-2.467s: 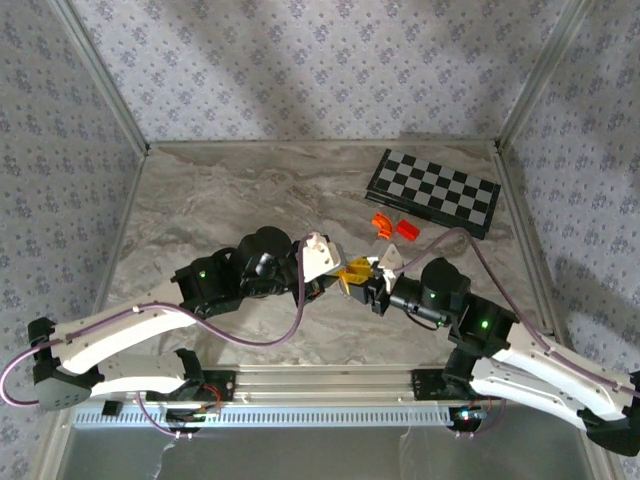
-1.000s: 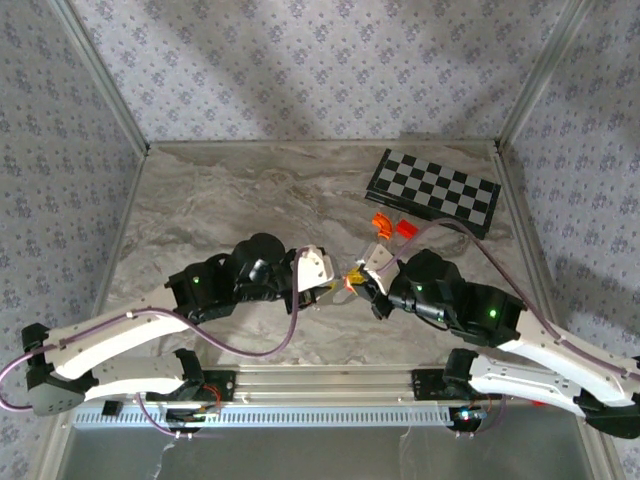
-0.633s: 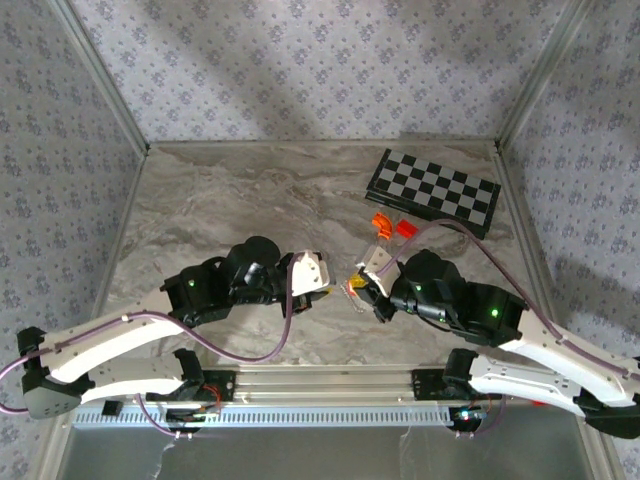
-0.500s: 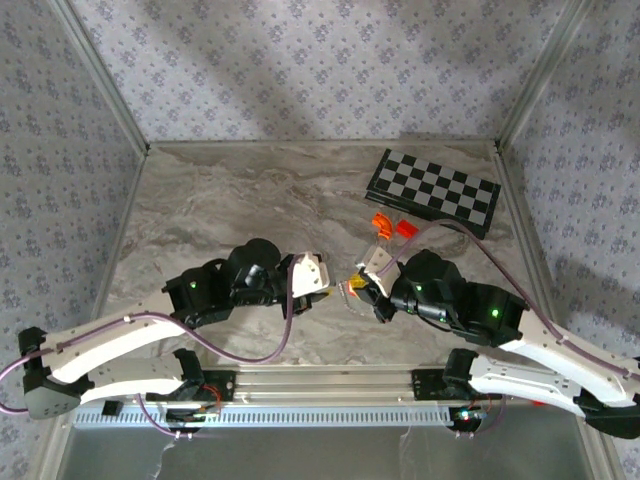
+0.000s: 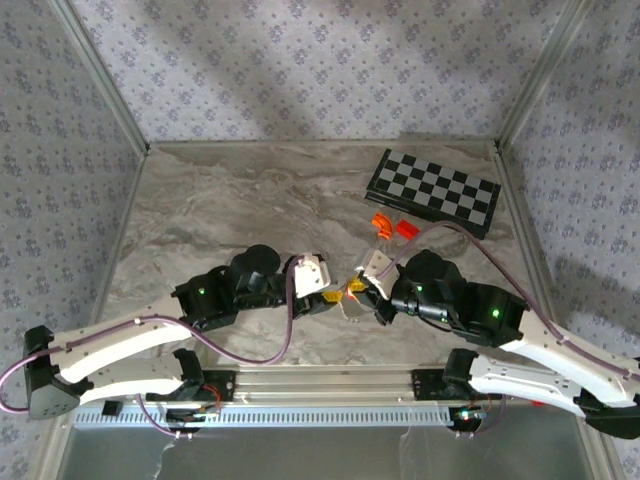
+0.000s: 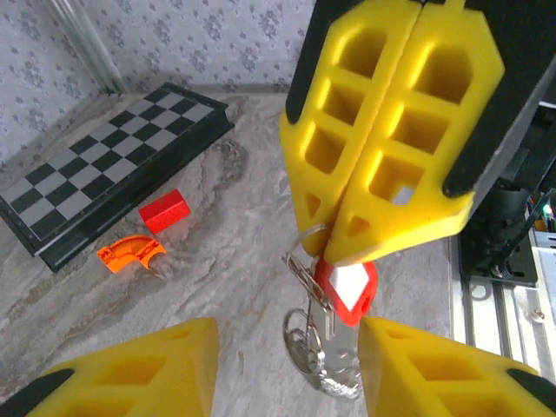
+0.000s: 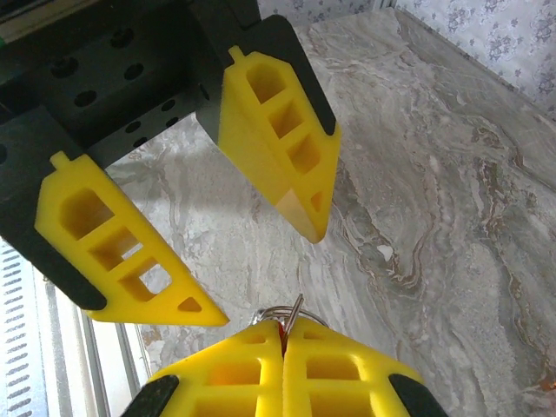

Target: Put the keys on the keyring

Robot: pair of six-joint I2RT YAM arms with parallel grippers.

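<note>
Left wrist view showed the right gripper (image 6: 334, 252) coming down from the top of the picture, its two yellow fingers pressed flat together and pinching the keys (image 6: 346, 294) at the top of the small red tag, with a thin wire loop poking out beside the fingertips. Below the tag hung the keyring (image 6: 306, 343), a pale coil of thin loops, touching the metal key piece; whether the two were threaded together could not be told. The left gripper (image 6: 287, 334) had its own fingers spread wide, one on each side of the hanging bundle and touching neither part. On the marble table (image 6: 234, 243) behind lay a red block (image 6: 165, 210) and an orange curved piece (image 6: 130, 254), both just in front of a checkerboard (image 6: 104, 165). In the right wrist view the right gripper (image 7: 282, 334) was closed with a wire loop and a sliver of red at its seam, facing the parted left gripper (image 7: 265, 278). From the top external camera both grippers met near the table's middle, near edge, left gripper (image 5: 335, 298) beside right gripper (image 5: 358, 290)
</note>
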